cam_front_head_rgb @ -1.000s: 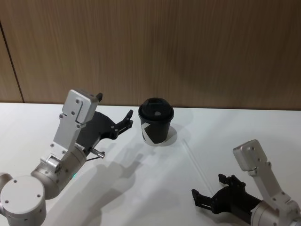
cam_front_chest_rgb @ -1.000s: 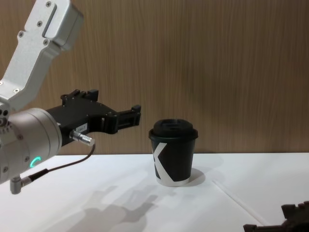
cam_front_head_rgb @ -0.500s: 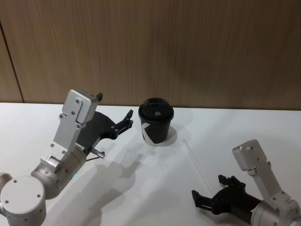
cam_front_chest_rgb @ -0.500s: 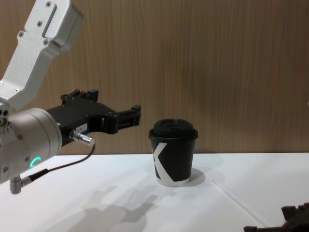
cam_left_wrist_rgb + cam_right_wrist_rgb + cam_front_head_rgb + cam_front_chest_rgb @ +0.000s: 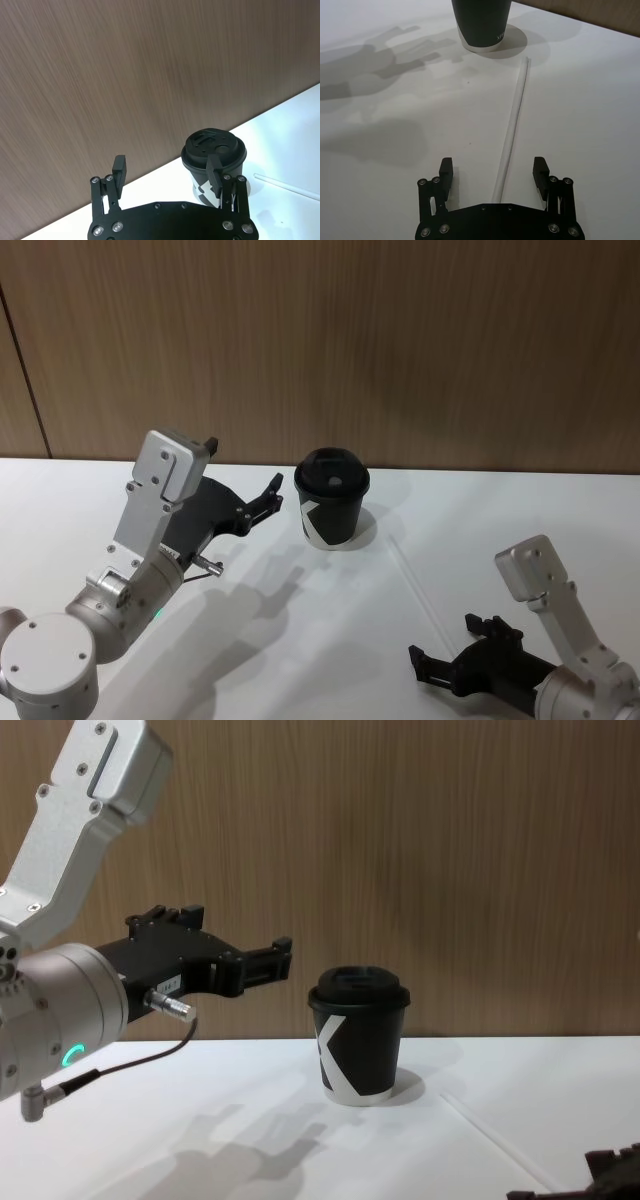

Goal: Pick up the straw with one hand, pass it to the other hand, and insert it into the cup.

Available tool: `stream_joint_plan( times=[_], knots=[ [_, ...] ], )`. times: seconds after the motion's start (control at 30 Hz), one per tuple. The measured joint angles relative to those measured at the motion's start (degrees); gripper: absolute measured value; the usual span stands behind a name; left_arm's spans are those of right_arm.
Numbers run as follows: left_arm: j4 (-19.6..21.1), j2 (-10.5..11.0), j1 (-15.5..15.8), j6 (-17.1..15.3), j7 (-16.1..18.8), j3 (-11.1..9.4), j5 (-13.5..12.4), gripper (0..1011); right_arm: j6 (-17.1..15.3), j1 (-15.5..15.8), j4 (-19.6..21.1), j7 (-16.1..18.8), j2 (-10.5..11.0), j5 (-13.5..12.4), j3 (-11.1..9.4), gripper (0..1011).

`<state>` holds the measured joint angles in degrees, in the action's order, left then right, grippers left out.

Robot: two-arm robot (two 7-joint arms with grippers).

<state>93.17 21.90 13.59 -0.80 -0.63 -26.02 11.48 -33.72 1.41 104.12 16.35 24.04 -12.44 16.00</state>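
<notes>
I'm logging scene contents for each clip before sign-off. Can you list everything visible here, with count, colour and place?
black paper cup with black domed lid and white angular mark: one, black, upright on the table toward the back, near the wall.
thin straight white straw: one, white, lying flat on the table right of the cup, apart from it.
white table: one, white, under everything.
wood-panelled wall: one, brown, behind the table.
left gripper: one, black with silver wrist, open, raised left of the cup, pointing toward it.
right gripper: one, black, open, low at near right, fingers either side of the straw's near end.
</notes>
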Motion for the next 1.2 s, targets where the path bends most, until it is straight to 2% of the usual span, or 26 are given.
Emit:
stream_joint_plan(
  times=[0.5, 0.77, 1.2],
  knots=[
    [0.01, 0.00, 0.00, 0.00, 0.00, 0.00, 0.00, 1003, -1.27, -0.01, -0.02, 0.62, -0.35, 0.15, -0.45, 993],
    [0.01, 0.00, 0.00, 0.00, 0.00, 0.00, 0.00, 1003, -1.52, 0.01, -0.07, 0.83, -0.38, 0.20, -0.57, 820],
    [0.00, 0.00, 0.00, 0.00, 0.00, 0.00, 0.00, 1003, -1.70, 0.01, -0.08, 0.94, -0.45, 0.26, -0.65, 406]
  ],
)
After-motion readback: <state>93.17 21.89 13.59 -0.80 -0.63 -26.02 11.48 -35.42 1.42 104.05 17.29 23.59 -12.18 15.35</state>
